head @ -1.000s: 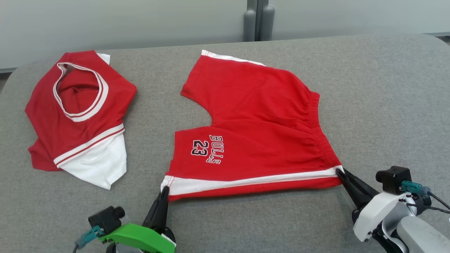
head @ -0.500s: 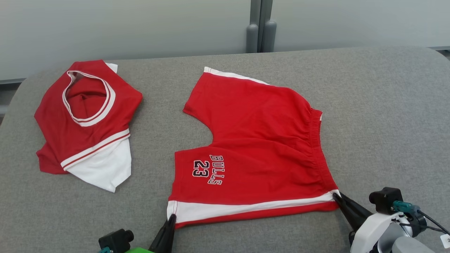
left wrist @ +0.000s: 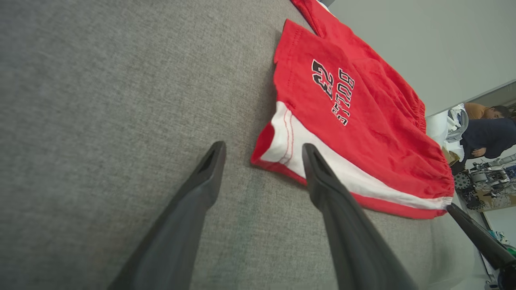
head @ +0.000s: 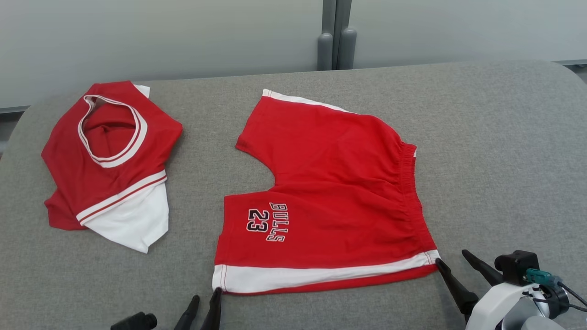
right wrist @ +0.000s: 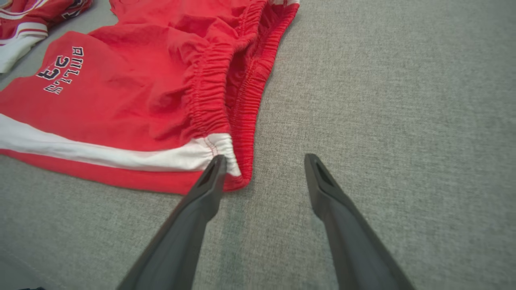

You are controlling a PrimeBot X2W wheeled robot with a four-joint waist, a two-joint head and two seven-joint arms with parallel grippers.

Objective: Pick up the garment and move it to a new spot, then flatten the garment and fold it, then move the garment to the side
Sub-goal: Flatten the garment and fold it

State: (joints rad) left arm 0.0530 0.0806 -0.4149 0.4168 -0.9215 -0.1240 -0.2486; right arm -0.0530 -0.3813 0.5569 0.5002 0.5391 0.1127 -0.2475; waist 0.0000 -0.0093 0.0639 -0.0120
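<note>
The shorts [head: 330, 192] lie flat, ready for folding. The left gripper [head: 207, 293] and right gripper [head: 451, 256] stand wide and empty at the near corners, possibly touching fabric.

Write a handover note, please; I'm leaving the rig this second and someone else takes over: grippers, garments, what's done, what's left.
The left gripper: jaws open, holding nothing, at the near hem corner of the shorts.
The right gripper: jaws open, holding nothing, at the near waistband corner.
Things: shorts spread flat on the grey surface; a red-and-white top lies apart on the robot's left.
Done: shorts laid out flat.
Left: fold them, then move them aside.
</note>
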